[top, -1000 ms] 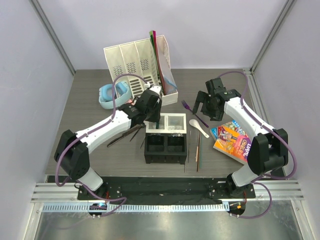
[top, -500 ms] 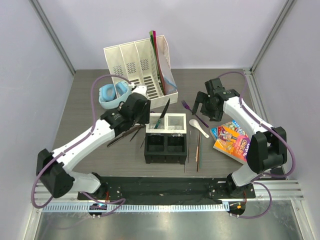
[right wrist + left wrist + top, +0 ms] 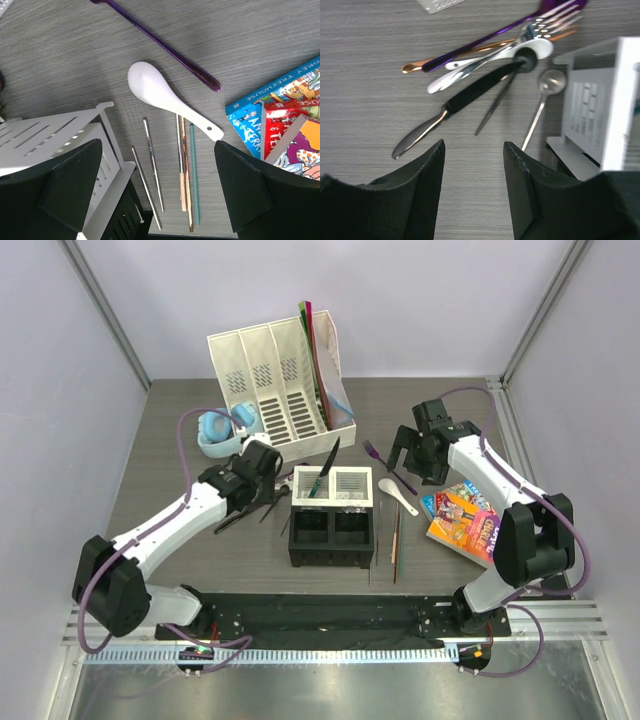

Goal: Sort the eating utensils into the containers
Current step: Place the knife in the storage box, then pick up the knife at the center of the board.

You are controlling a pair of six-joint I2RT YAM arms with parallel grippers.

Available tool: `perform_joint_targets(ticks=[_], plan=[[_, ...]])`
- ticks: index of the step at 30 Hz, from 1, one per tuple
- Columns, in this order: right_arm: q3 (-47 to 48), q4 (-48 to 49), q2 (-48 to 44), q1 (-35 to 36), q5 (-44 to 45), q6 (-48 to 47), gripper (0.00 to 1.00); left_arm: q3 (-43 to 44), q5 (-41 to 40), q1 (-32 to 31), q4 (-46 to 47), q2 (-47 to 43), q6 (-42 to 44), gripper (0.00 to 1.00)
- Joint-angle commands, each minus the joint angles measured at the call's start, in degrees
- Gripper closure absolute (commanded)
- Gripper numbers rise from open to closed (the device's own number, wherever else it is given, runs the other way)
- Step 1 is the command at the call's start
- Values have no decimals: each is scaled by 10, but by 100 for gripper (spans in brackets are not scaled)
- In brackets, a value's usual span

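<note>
The four-cell caddy stands mid-table, and a black utensil leans upright in its back-left white cell. My left gripper hangs open and empty over a pile of cutlery. In the left wrist view that pile holds a black knife, a purple piece, a white spoon and a metal spoon, just ahead of the left gripper. My right gripper is open and empty above a white soup spoon, a purple handle and loose chopsticks.
A tall white file organiser stands at the back, with blue headphones to its left. A colourful book lies right of the chopsticks. The caddy's white wall is close on the left gripper's right.
My left gripper opened and let go of the black utensil, which now stands in the caddy's back-left cell. The gripper then drew back left over the cutlery pile. The right arm barely moved.
</note>
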Motion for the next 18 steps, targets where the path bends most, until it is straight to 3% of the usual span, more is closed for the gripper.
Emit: perform_joint_targets(ticks=[1,7,18], plan=[[-17,12,-33,-11,7,-6,0,10,3,25,-5,37,1,48],[-39,14,-52,-31,9,-7,0,14,63,74,-9,103,0,47],[-70,15,-75,-52,8,-8,0,11,88,111,-17,152,2,46]])
